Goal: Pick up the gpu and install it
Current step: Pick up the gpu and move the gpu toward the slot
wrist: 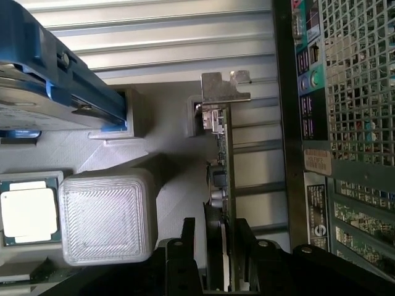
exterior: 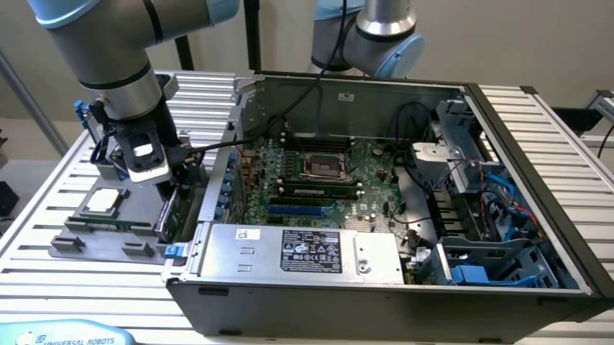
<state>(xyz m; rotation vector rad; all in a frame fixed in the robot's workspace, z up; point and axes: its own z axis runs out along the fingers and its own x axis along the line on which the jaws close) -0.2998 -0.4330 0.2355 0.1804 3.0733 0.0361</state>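
The gripper (exterior: 171, 190) is seen lowered over a grey parts fixture (exterior: 86, 243) on the slatted aluminium bench (exterior: 566, 154), at the exterior view's left, just beside the open computer case (exterior: 384, 298). The gpu (exterior: 165, 215) is held upright on its edge in a slot of that fixture, close to the case's outer wall.

In the wrist view, the gpu (wrist: 223, 166) is shown edge-on, with its silver end bracket (wrist: 225, 86) at the end far from the gripper (wrist: 216, 233). The card is straddled by the two black fingers (wrist: 188, 237), one on each side. The gripper is part shut and is judged clamped on it. The card has not been lifted from its slot.

A processor (wrist: 24, 209) is seated in a pocket of the fixture (wrist: 154, 142), next to a pale ribbed square block (wrist: 108, 216). A hard drive in a blue frame (wrist: 43, 86) is placed beyond them. The perforated rear panel of the case (wrist: 358, 92) is seen alongside the gpu.

Inside the case, the motherboard (exterior: 326, 176) and the power supply (exterior: 298, 251) are exposed. A second robot arm (exterior: 379, 32) is positioned behind the case.
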